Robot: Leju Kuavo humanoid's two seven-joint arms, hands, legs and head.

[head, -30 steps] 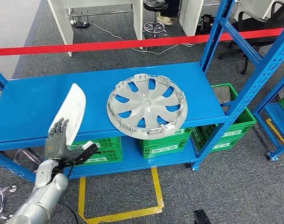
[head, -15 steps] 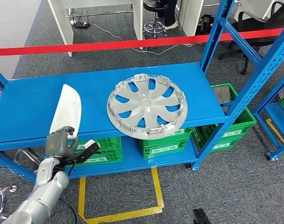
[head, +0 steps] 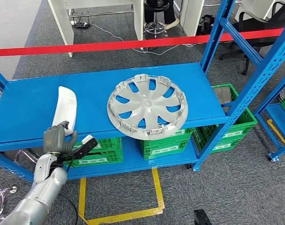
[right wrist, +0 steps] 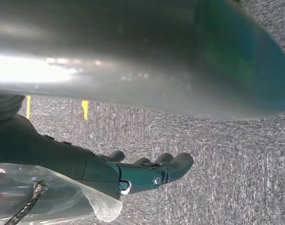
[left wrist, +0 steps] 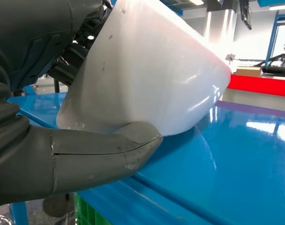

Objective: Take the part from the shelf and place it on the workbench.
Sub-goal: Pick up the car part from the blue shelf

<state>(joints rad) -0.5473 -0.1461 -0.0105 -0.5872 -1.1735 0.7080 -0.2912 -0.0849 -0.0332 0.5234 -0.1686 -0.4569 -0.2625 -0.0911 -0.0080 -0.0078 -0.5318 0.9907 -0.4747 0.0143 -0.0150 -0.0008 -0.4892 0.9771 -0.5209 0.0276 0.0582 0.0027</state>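
Two parts sit on the blue shelf (head: 34, 108): a white curved panel (head: 65, 107) and a silver wheel cover (head: 147, 107). The left hand (head: 56, 139) grips the near end of the white panel at the front edge of the shelf, its fingers curled over that end, and the panel stands tilted up and away from the hand over the shelf surface. In the left wrist view the thick grey thumb (left wrist: 109, 152) presses under the panel (left wrist: 148, 70), with the darker fingers closing on its far side; whether the panel's lower edge touches the shelf (left wrist: 247, 159) or sits just above it cannot be told. The wheel cover lies flat on the shelf well off to the right of the left hand, its near rim hanging a little past the shelf's front edge. Green crates (head: 162, 143) stand on the lower level below the hand and the wheel cover. A red tape (head: 134, 44) runs across behind the shelf. The right hand (right wrist: 144, 173) hangs over grey carpet (right wrist: 240, 178), its fingers loosely extended and apart, holding nothing.
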